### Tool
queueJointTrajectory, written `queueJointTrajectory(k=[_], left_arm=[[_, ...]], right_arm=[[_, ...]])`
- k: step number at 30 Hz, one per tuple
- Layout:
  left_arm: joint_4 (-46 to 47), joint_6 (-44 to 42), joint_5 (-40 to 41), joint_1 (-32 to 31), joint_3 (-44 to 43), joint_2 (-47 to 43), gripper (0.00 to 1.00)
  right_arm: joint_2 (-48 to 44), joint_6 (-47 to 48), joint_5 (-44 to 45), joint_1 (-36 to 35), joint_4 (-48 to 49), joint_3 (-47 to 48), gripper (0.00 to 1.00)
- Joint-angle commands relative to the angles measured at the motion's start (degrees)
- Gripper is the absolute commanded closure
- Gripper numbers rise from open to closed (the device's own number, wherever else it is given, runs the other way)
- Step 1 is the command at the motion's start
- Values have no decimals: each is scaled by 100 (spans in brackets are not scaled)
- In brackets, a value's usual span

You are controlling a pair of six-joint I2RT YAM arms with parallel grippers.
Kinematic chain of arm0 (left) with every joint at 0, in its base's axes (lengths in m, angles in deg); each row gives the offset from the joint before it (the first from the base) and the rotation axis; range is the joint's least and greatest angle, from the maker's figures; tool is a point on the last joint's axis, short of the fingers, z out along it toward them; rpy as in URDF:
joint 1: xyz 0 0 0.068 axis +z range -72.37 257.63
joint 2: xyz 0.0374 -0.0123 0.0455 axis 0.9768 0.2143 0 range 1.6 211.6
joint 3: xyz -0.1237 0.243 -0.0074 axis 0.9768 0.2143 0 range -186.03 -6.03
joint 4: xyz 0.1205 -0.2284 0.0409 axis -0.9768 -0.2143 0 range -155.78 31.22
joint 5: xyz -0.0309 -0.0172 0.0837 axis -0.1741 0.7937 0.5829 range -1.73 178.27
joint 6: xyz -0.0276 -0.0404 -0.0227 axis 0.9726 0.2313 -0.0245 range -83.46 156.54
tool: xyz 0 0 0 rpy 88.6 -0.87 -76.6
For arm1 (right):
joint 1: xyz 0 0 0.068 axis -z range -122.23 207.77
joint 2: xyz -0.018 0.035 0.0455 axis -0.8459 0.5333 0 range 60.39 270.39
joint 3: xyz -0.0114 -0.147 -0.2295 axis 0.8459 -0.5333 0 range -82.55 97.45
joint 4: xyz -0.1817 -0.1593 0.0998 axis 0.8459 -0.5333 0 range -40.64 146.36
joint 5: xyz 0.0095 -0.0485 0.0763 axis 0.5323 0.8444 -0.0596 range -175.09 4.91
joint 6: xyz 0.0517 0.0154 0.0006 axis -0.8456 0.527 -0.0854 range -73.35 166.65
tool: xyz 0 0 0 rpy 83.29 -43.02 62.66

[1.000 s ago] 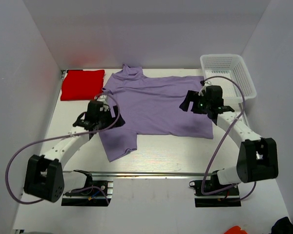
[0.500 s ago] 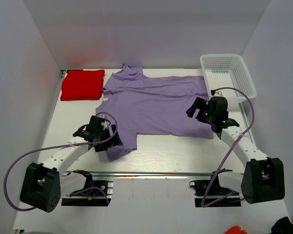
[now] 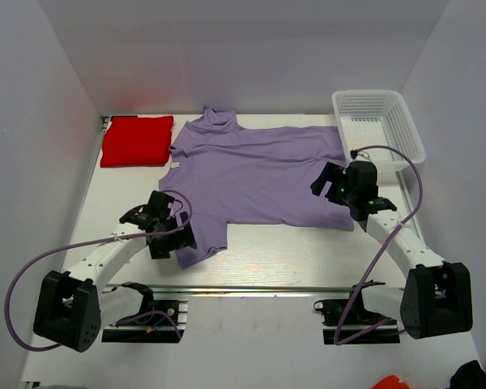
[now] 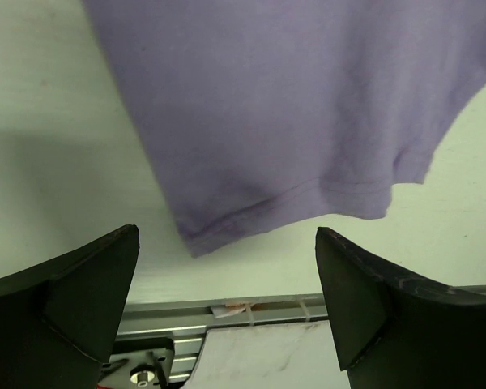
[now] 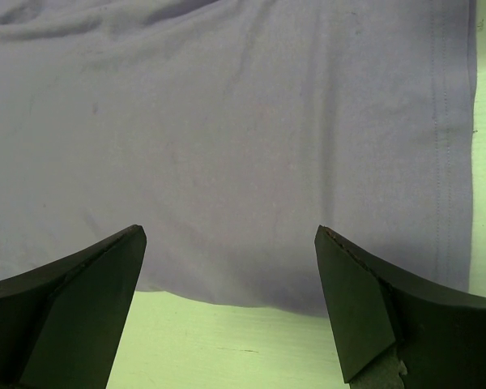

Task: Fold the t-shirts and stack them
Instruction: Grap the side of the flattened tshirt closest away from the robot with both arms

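Soft lavender t-shirt (image 3: pixel 259 174), stitched hems, below left gripper (image 4: pixel 227 233) and right gripper (image 5: pixel 231 231), both wide-spread, empty

Carrying three things on the white counter (image 3: pixel 283 247). Lying spread flat across the middle, a lavender t-shirt (image 3: pixel 259 174), collar pointing left, one sleeve reaching toward the near edge. Sitting in the far left corner, just beside the other sleeve, a red t-shirt (image 3: pixel 136 139) folded into a rectangle. Standing far right, just beside the hem, a white mesh basket (image 3: pixel 377 121).
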Motion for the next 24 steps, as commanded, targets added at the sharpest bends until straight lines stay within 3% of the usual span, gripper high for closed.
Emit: queueJointTrajectory(k=[1, 7, 12, 16, 19, 24], left_arm=[[-328, 142, 170, -27, -32, -27, 0], [244, 247, -32, -27, 259, 78, 14], [183, 248, 108, -132, 409, 412, 25], [235, 248, 108, -237, 409, 466, 40], [235, 248, 170, -298, 356, 650, 43], [340, 248, 170, -352, 356, 861, 63]], right_arm=[[-62, 104, 168, 35, 49, -89, 9], [-36, 130, 221, 26, 32, -98, 9], [-44, 130, 265, 26, -3, -98, 9], [-9, 121, 344, 35, -3, -133, 9], [0, 112, 397, 44, -3, -160, 9], [17, 130, 449, 44, -21, -142, 9]])
